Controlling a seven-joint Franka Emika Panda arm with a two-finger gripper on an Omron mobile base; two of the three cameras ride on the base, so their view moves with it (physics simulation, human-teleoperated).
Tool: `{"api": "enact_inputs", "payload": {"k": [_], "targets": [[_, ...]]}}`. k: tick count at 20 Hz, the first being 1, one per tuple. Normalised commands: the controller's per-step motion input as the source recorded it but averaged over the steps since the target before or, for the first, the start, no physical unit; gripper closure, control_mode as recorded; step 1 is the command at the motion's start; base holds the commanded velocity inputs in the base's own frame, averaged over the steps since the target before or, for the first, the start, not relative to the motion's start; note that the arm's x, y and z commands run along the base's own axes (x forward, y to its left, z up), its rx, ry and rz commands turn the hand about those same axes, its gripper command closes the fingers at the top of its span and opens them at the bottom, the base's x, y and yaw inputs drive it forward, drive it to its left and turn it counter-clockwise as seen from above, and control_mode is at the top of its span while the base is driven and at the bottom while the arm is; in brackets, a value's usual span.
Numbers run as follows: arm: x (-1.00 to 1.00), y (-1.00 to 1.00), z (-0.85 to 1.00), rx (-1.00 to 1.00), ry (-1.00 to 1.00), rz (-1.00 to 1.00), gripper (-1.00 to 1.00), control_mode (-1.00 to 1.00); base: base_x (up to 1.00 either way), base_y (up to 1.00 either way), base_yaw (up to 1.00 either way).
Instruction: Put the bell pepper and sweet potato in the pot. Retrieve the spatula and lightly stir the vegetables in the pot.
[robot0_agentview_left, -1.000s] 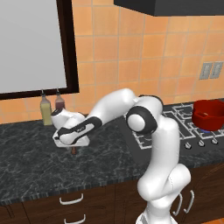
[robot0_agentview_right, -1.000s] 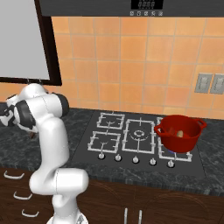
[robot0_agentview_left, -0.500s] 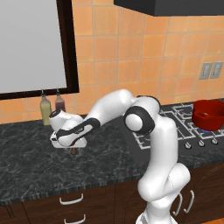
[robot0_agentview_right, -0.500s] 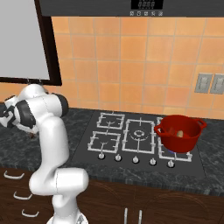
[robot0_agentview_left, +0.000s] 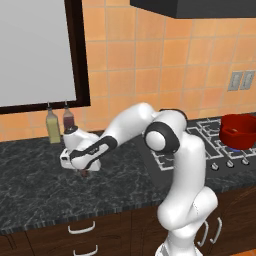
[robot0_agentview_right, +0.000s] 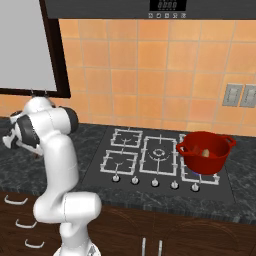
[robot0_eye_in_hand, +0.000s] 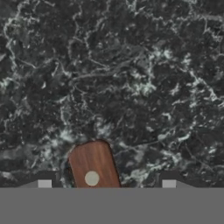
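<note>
Low over the dark counter (robot0_agentview_left: 30, 195), left of the stove (robot0_agentview_right: 150, 160), the gripper (robot0_agentview_left: 84, 172) points down at the spatula (robot0_eye_in_hand: 92, 168). From the hand view, the rounded end of the brown handle lies between the two fingertips (robot0_eye_in_hand: 43, 183), closer to the left one, and gaps remain on both sides. So the jaws stand apart around the handle and do not press it yet.

The pot (robot0_agentview_right: 205, 150) sits on the right front burner, well apart from here, with a pale lump inside that may be the sweet potato (robot0_agentview_right: 204, 152); I cannot make out the bell pepper.

The step in hand, as I judge, is to grasp the spatula. To do it well, the hand should move a little so the handle is centred, then close squarely across its width. Lifting should be straight up, because an off-centre grip could turn the handle.
</note>
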Motion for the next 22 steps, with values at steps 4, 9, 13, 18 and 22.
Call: {"api": "enact_inputs", "payload": {"k": [4, 9, 13, 18, 22], "targets": [[-0.16, -0.12, -0.39, 0.02, -0.04, 0.00, 1.00, -1.00, 0.00, 0.00, 0.00], [0.00, 0.00, -0.02, -0.01, 0.00, 0.00, 1.00, -1.00, 0.00, 0.00, 0.00], [-0.11, 0.00, 0.30, -0.01, -0.02, -0.01, 1.00, -1.00, 0.00, 0.00, 0.00], [-0.57, 0.00, 1.00, 0.04, -0.13, -0.14, 1.00, -1.00, 0.00, 0.00, 0.00], [-0.39, -0.05, 1.00, 0.17, -0.04, -0.31, 1.00, -1.00, 0.00, 0.00, 0.00]]}}
